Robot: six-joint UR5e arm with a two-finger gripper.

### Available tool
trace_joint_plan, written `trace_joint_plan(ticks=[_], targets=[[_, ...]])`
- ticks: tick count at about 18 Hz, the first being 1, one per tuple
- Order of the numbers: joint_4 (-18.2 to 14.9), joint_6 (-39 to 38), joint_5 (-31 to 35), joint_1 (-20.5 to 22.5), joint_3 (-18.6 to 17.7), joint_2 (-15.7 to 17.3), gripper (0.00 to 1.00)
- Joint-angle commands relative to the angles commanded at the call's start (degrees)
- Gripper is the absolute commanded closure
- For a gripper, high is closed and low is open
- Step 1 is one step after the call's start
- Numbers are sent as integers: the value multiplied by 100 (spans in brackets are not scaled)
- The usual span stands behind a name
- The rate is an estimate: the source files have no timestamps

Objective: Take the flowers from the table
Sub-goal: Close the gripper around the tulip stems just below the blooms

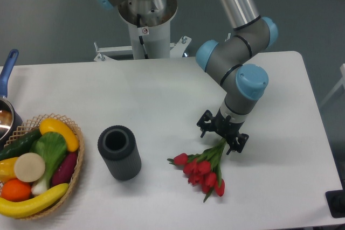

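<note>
The flowers (pixel 204 169), a bunch of red tulips with green stems, lie on the white table (pixel 161 90) at the front right, heads toward the front edge. My gripper (pixel 221 137) is down over the stem end, its two dark fingers standing open on either side of the stems. The stems' upper end is hidden beneath the gripper. The bunch still rests flat on the tabletop.
A dark cylinder (pixel 119 152) stands upright left of the flowers. A wicker basket (pixel 38 166) of fruit and vegetables sits at the front left, with a pot (pixel 5 112) and its blue handle behind it. The robot's base (pixel 145 20) is at the back.
</note>
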Motion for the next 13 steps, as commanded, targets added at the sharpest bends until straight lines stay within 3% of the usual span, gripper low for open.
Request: trace_joint_plan(ticks=[2, 10, 13], targets=[[9, 17, 9, 0, -9, 8, 24], [0, 0, 0, 0, -18, 52, 57], [0, -70, -9, 9, -9, 70, 61]])
